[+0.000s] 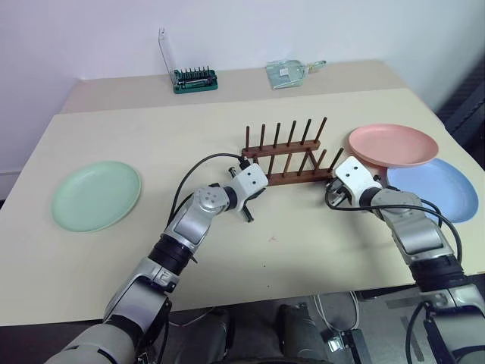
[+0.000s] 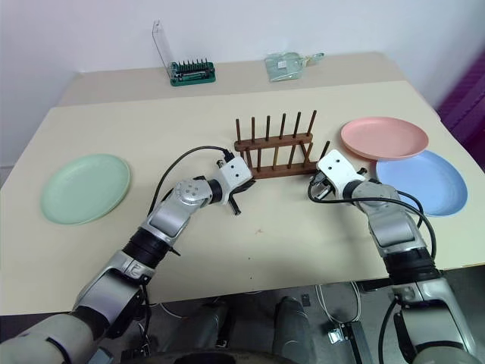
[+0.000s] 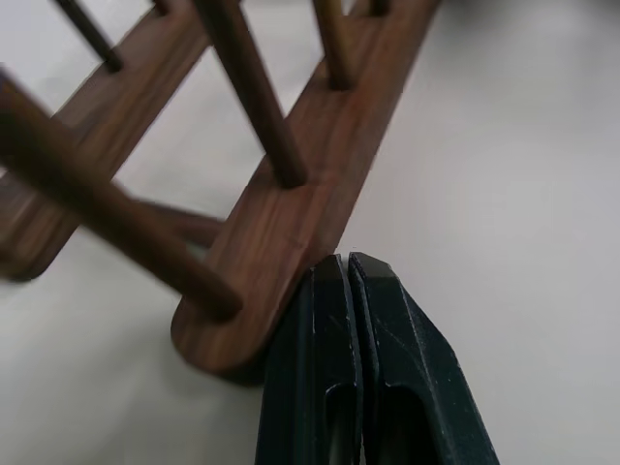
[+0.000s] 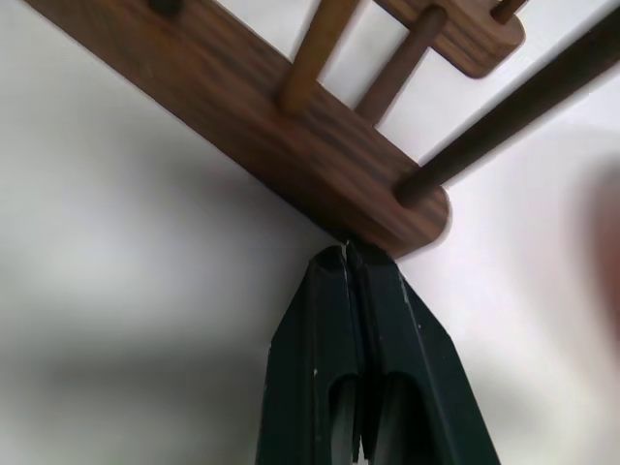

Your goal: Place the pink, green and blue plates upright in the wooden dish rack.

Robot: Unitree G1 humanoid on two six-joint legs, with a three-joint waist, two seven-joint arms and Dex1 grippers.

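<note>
The wooden dish rack (image 1: 297, 177) stands with no plates in it at the table's middle. My left gripper (image 3: 345, 263) is shut, its tips against the left end of the rack's near rail (image 3: 291, 203). At the rail's right end (image 4: 320, 165), my right gripper (image 4: 347, 250) is also shut and touching the wood. The pink plate (image 1: 392, 144) lies flat to the right of the rack, its edge overlapping the blue plate (image 1: 438, 191) just in front of it. The green plate (image 1: 96, 195) lies flat far to the left.
A green screwdriver-bit case (image 1: 195, 79) with its clear lid up and a clear packet (image 1: 286, 73) sit at the back of the beige table (image 1: 303, 243). The blue plate lies close to the table's right edge.
</note>
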